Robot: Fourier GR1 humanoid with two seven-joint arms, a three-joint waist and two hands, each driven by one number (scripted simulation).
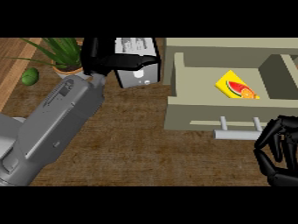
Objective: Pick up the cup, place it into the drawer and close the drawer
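Note:
The cup [236, 85] is yellow with a red and orange fruit print and lies on its side inside the open drawer [196, 114], near its middle. My right hand [285, 148] hangs at the lower right, just in front of the drawer's grey bar handle [236, 134], its fingers curled with nothing between them. My left forearm [54, 122] stretches up the left side. At the back, my left hand [102, 56] rests open against the toaster, touching neither the cup nor the drawer.
A silver and black toaster [137, 72] stands at the back, left of the drawer. A potted green plant [64, 54] and a small green fruit [30, 76] sit at the back left. The cabinet's beige frame [235, 43] surrounds the drawer.

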